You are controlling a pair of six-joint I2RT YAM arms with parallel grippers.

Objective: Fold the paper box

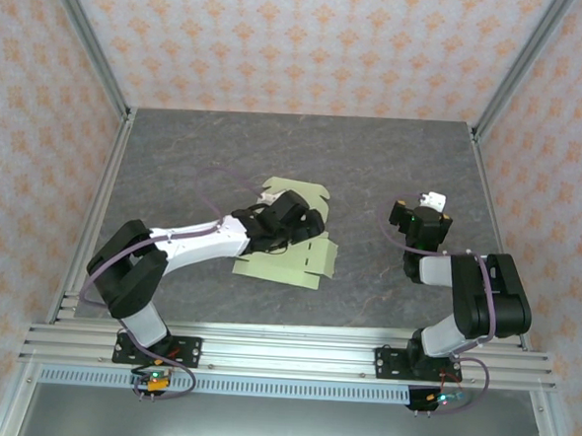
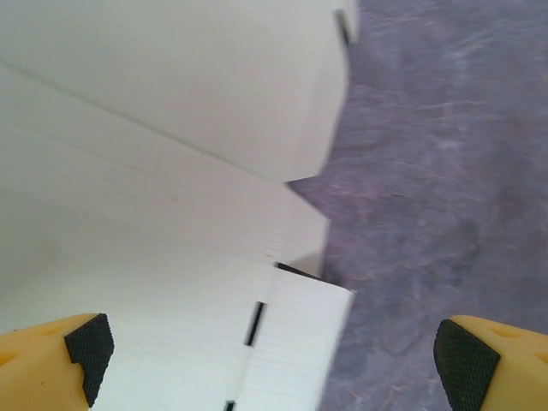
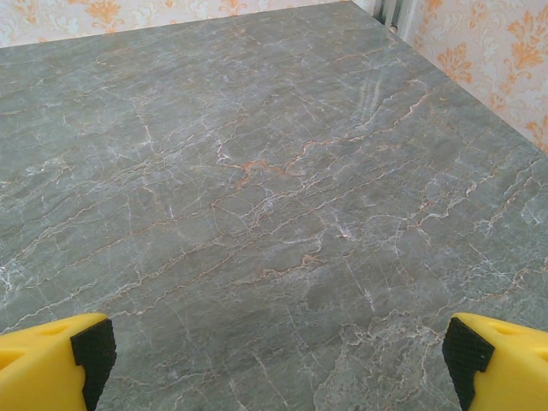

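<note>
Table (image 1: 196, 163): grey marbled slab, patterned walls around it.
Paper box (image 1: 290, 262): flat pale yellow-green die-cut sheet, unfolded, lying at the table's centre, with slotted flaps.
Left gripper (image 1: 296, 216): over the sheet's far part, jaws wide, holding nothing.
Right gripper (image 1: 419, 221): over bare table, right of the sheet, jaws wide, empty.

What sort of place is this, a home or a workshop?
Probably a small robot test booth: a left arm and right arm bolted to a metal rail, a stone-look table boxed in by wallpapered panels, and the paper box lying flat.
</note>
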